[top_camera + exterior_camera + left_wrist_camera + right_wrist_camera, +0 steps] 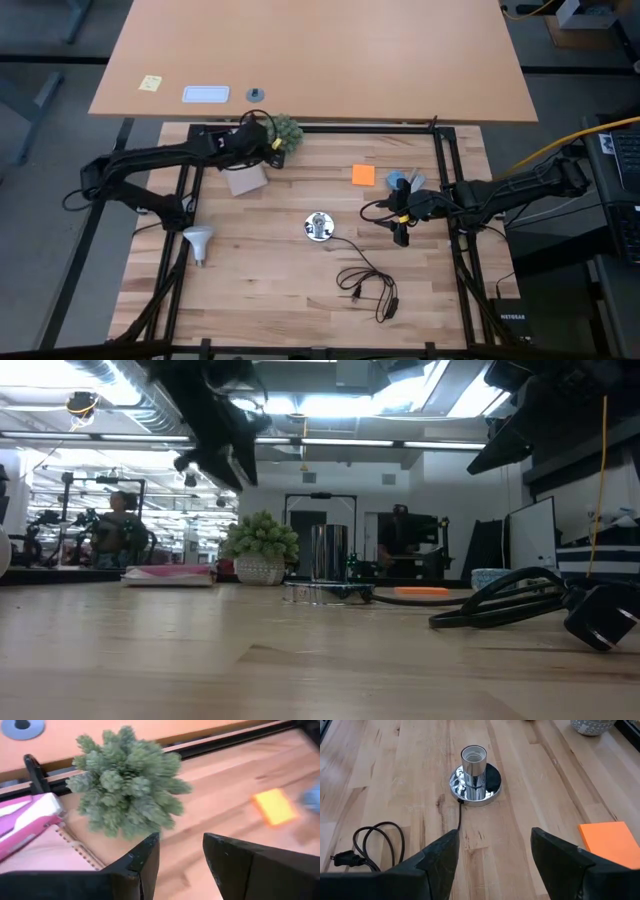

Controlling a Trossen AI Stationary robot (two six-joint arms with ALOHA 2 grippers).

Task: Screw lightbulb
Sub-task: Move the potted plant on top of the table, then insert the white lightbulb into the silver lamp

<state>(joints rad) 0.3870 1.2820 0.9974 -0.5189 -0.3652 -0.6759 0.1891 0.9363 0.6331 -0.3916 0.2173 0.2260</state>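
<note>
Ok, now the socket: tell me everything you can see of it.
The socket is a short, upright, shiny metal tube on a round mirror-like disc base, its mouth open upward, white inside and empty, with no bulb in it. It stands near the middle of the wooden table. A thin black cord leaves the base and lies in loose loops, ending in a plug. Nothing else touches it. The right pincer is open, pointed at it from a distance; the bulb lies far off, near the table's left edge.

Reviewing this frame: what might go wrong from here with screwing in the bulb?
1. The lightbulb lies untouched on its side, away from both grippers; it may roll when gripped.
2. The left gripper, jaws open, hovers by the green plant and could knock it.
3. The socket stands loose and may turn with the bulb.
</note>
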